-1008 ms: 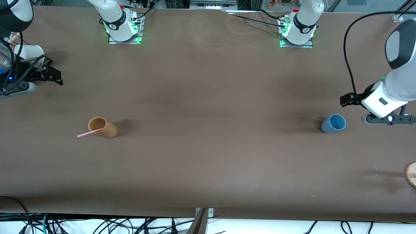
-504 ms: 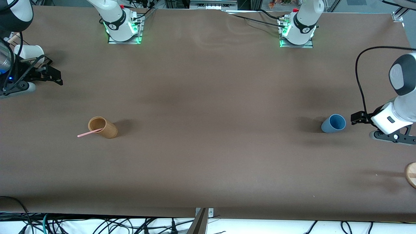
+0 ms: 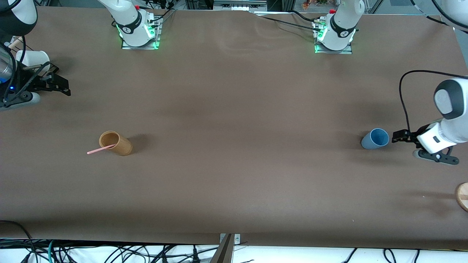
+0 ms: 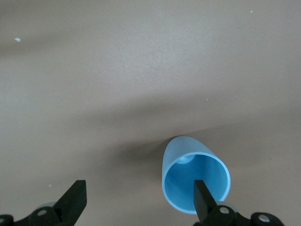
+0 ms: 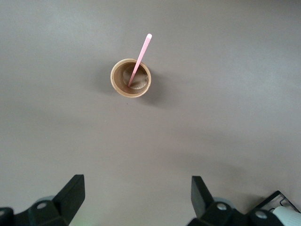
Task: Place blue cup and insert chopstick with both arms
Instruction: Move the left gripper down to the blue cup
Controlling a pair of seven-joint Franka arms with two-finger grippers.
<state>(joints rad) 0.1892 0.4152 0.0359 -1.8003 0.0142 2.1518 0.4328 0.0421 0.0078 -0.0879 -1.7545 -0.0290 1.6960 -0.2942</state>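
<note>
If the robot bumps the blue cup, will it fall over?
Probably easily: the blue cup looks small, thin-walled and empty, so likely light. It tapers to a narrower base, so a sideways nudge from the open left gripper beside it might tip it.

White arms (image 3: 448, 120), black joints, cables; green-lit bases (image 3: 139, 34).

The left gripper (image 4: 138, 200) shows only its two finger tips in its own wrist view, the rest cut off by the picture's edge; one finger (image 4: 203, 198) covers part of the blue cup's (image 4: 195, 176) rim. The right gripper (image 5: 136, 195) is likewise cut off at the edge, and in the front view its arm runs out of the picture. The chopstick's (image 5: 139, 60) lower end is visible inside the wooden cup (image 5: 130, 78). A round wooden thing (image 3: 462, 196) at the left arm's end of the table is cut by the front view's edge.
</note>
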